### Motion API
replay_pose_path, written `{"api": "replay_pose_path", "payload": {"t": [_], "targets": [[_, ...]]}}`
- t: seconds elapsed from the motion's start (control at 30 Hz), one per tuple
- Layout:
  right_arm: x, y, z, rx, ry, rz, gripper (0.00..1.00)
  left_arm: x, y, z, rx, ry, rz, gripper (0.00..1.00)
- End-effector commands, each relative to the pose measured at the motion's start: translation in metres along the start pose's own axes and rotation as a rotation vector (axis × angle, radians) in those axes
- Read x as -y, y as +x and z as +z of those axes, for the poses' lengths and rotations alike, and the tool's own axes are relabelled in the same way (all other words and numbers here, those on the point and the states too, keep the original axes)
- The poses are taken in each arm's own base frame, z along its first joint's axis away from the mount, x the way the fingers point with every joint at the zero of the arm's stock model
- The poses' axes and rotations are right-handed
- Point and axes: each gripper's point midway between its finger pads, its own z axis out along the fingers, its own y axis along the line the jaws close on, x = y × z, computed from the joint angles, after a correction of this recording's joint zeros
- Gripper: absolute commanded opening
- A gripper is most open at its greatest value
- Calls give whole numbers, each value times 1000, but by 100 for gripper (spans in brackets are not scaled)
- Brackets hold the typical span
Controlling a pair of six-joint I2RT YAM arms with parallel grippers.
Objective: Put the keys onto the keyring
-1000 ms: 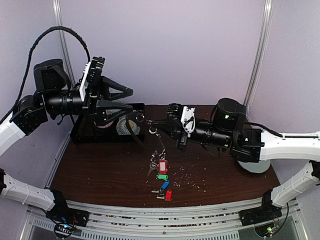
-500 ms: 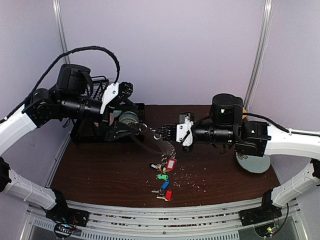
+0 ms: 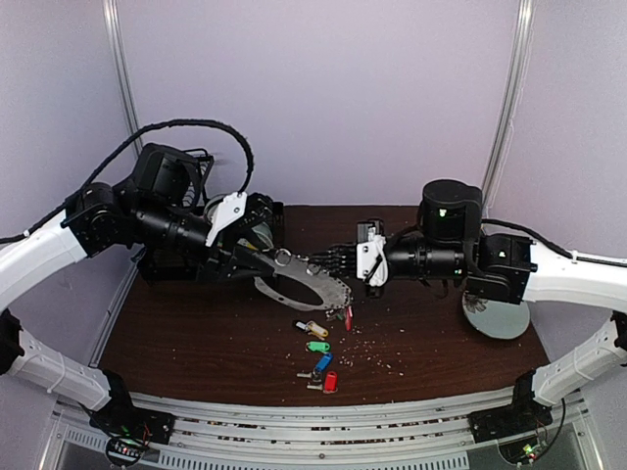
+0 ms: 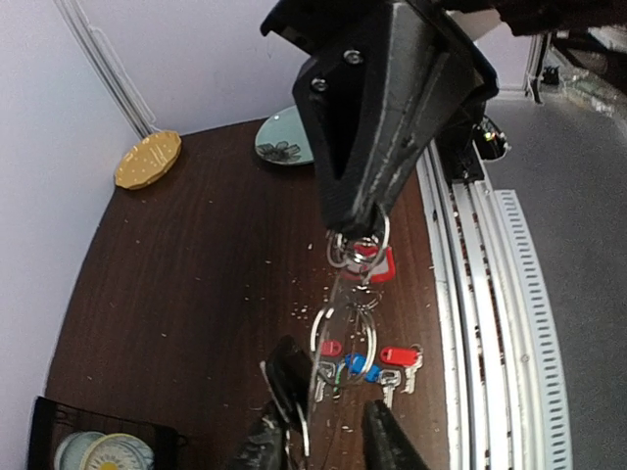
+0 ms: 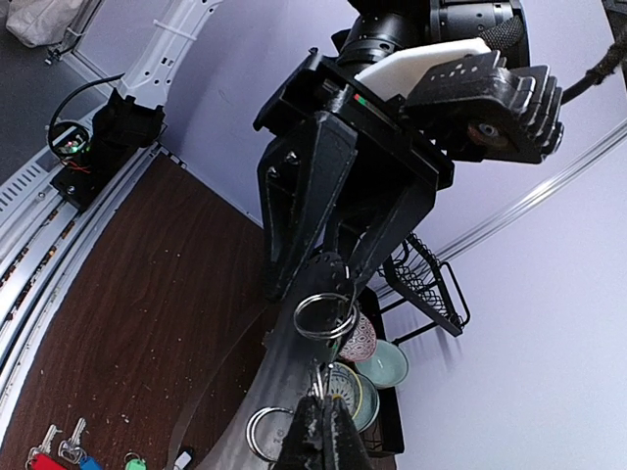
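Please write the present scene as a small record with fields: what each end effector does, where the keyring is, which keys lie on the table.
left end effector: closed on the keyring, above the table
right end effector: shut on the keyring's other side
keyring: held in the air between both arms, keys hanging from it
loose keys: on the table under the ring; yellow, green, blue and red tags
dish rack: back left corner, holds plates

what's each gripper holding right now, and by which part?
Both hold the keyring in the air between them. The right gripper is shut on its thin edge; the left gripper pinches the opposite end. Loose keys lie on the table.
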Motion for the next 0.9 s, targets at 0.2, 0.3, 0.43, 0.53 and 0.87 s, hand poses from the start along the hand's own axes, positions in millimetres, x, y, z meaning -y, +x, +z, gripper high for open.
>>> {"api": "replay_pose_path", "payload": {"t": [0.2, 0.3, 0.43, 0.53, 0.87], "targets": [[33, 26, -9, -170, 174, -207, 0, 1, -7, -1, 54, -12, -18, 0], [44, 42, -5, -255, 240, -263, 0, -1, -7, -1, 58, -25, -31, 0], [48, 48, -2, -266, 286, -274, 0, -2, -6, 0, 65, -31, -44, 0], [38, 40, 2, -195, 249, -239, 0, -1, -7, -2, 81, -36, -38, 0], [32, 33, -5, -76, 277, -114, 0, -4, -6, -3, 94, -65, -15, 0]]}}
